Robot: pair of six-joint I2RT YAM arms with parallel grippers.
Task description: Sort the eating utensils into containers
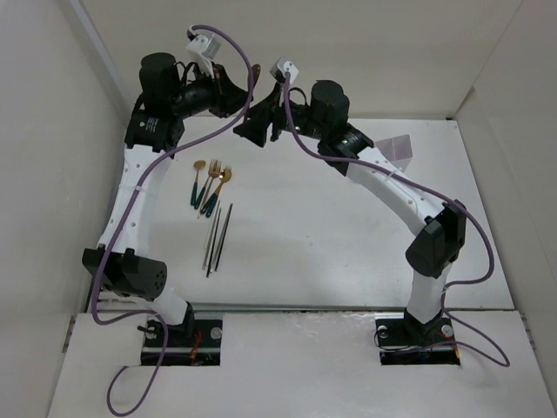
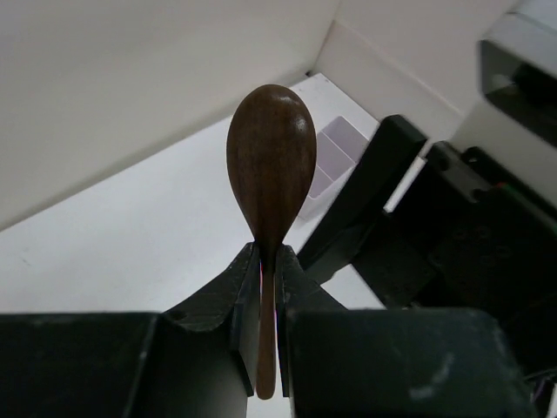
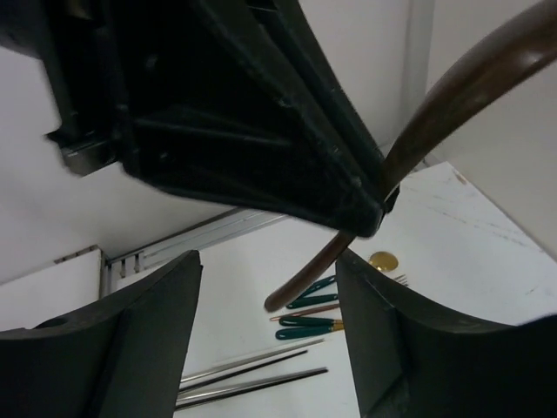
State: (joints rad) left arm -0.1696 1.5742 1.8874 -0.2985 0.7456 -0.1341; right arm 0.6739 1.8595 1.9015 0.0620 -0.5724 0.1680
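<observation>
- Top external view shows the left hand and the right hand close together, high up near 12 o'clock over the desk.
- The left hand is shut tight on the thin handle of a brown spoon, and the round end points up.
- The right hand has its two fingers wide apart, near the end of the handle, and it holds nothing.
- I think the spoon is about to pass from one hand to the other.
- The white box sits at 2 o'clock on the desk, and no tool shows in it.
- The gold spoon and forks with green handles lie in a bunch at 10 o'clock.
- The chopsticks lie just below them, near 9 o'clock.
- So the job looks to be at its start: one spoon is up in the air, and all the rest wait on the desk to go into the box.
</observation>
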